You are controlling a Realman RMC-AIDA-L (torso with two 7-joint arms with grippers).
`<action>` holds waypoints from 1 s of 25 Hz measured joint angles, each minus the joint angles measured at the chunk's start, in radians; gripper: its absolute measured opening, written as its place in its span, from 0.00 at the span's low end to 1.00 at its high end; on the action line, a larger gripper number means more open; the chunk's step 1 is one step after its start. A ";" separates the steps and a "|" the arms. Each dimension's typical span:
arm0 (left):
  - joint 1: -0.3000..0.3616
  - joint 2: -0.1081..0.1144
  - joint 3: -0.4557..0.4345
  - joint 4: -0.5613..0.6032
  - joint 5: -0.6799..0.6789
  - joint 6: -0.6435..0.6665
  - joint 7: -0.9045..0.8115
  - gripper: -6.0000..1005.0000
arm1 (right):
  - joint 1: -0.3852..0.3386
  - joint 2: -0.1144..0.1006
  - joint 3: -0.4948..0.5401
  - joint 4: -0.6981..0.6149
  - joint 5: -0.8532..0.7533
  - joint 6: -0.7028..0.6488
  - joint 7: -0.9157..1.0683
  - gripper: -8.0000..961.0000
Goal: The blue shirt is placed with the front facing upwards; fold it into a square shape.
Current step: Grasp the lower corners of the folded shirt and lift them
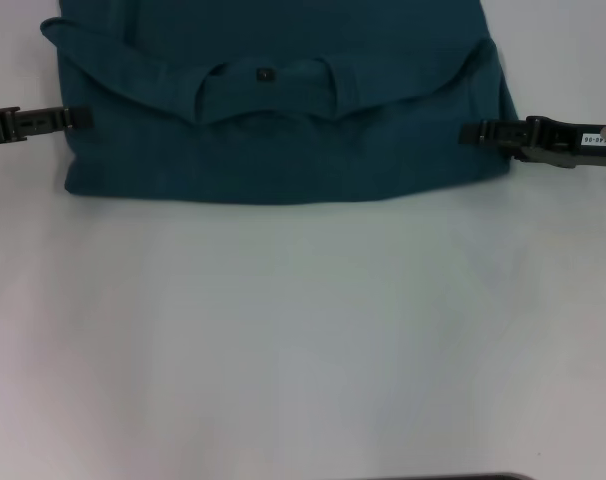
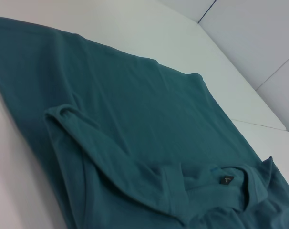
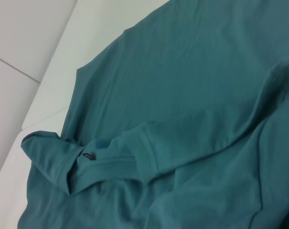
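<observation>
Blue shirt (image 1: 283,150) lies at the far middle of the white table (image 1: 303,330), running off the top edge of the head view. Long axis runs away from the robot; the neckline end points toward the robot. The near part is folded over: a straight folded edge faces the robot, and the collar band (image 1: 268,85) sits on top of the fold, curving across the middle. Sleeve or shoulder corners bunch at both sides of the fold. No chest print is visible on the exposed cloth.

Small black label (image 1: 264,73) sits inside the collar. In the left wrist view the label (image 2: 226,179) shows a pale mark; in the right wrist view the label (image 3: 87,155) likewise; neither can be read.

Left gripper (image 1: 81,118) is at the shirt's left edge, level with the fold, its tip touching the cloth edge. Right gripper (image 1: 466,132) is at the shirt's right edge, same level, tip at the cloth. Finger spread and grip: cannot tell for either gripper; they appear side-on and thin. A white sticker on the right arm carries dark writing, unreadable.

Surface: plain white tabletop, matte, with seams between panels visible in both wrist views. A dark strip shows at the bottom edge of the head view.
</observation>
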 joint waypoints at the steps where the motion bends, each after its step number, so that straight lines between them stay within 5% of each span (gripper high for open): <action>1: 0.000 0.000 0.000 0.000 0.000 0.000 0.000 0.89 | 0.000 0.000 0.000 0.000 0.000 0.002 0.000 0.87; 8: -0.002 0.000 0.000 0.000 0.000 0.000 0.000 0.89 | 0.018 -0.005 -0.022 0.037 -0.005 0.052 0.019 0.74; 14: 0.000 0.000 -0.001 -0.012 0.000 0.002 -0.003 0.89 | 0.021 -0.003 -0.026 0.037 -0.005 0.054 0.023 0.50; 25: 0.002 0.001 -0.001 -0.014 0.002 0.001 -0.003 0.89 | 0.017 -0.006 -0.020 0.030 0.000 0.047 0.026 0.24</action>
